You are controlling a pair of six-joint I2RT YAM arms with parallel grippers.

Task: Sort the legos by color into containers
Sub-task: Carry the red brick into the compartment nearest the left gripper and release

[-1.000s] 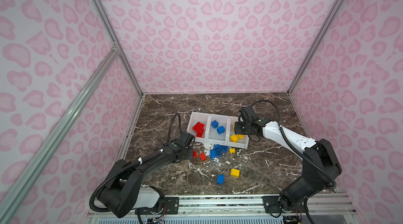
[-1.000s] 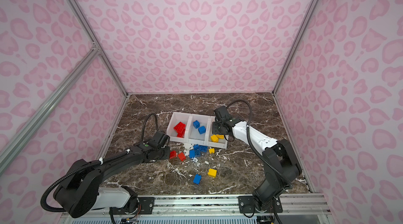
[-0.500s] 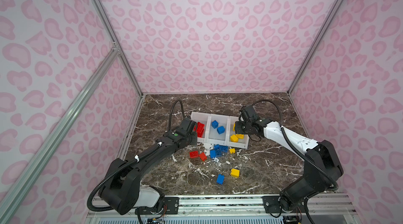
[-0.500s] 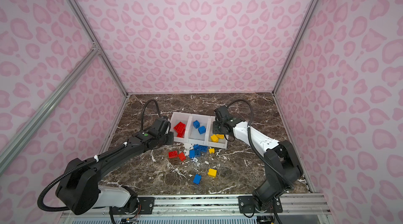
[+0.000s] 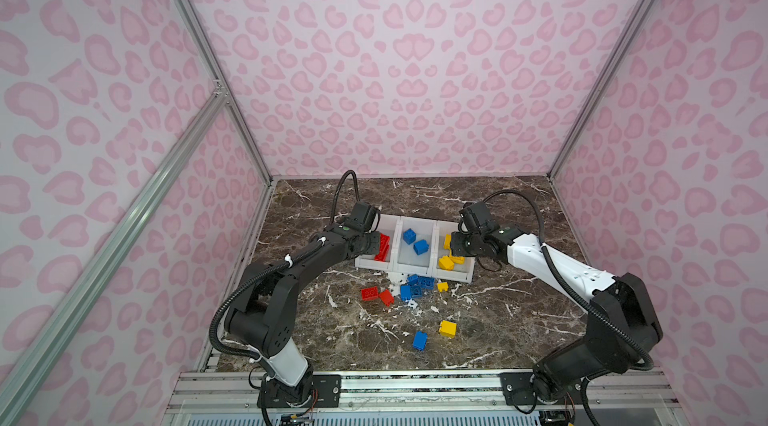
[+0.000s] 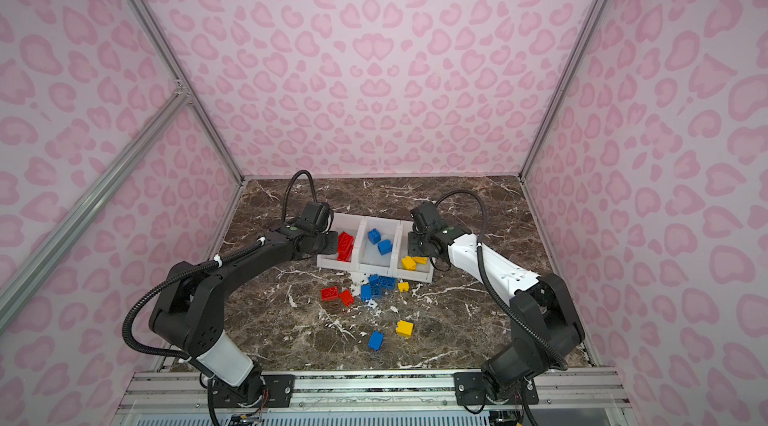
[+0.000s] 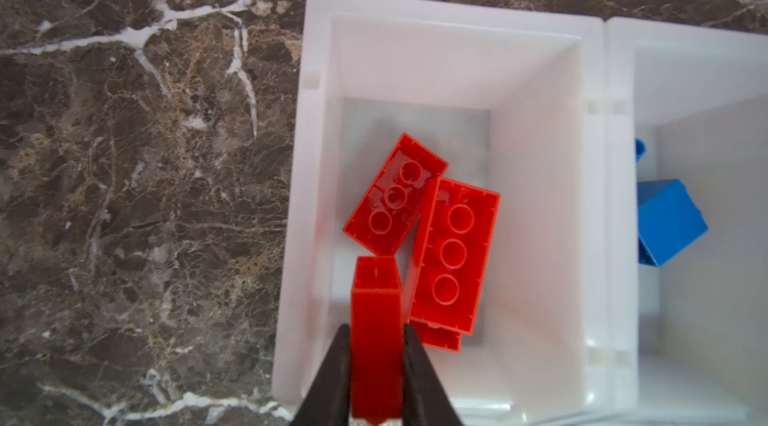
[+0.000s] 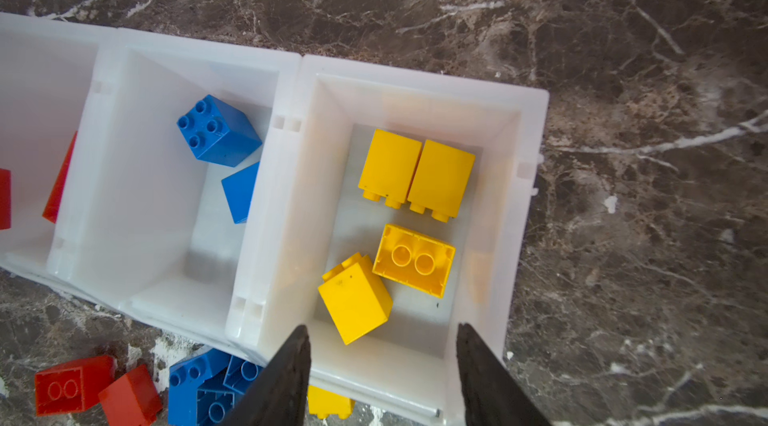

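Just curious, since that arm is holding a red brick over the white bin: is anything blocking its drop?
Nothing visible does: the red brick in the left gripper hangs over the open-topped bin.

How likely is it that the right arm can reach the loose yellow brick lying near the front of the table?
Probably yes. The right gripper hovers open and empty over the yellow bin; the yellow brick lies in the open, apart from the blue brick beside it, with nothing over it.
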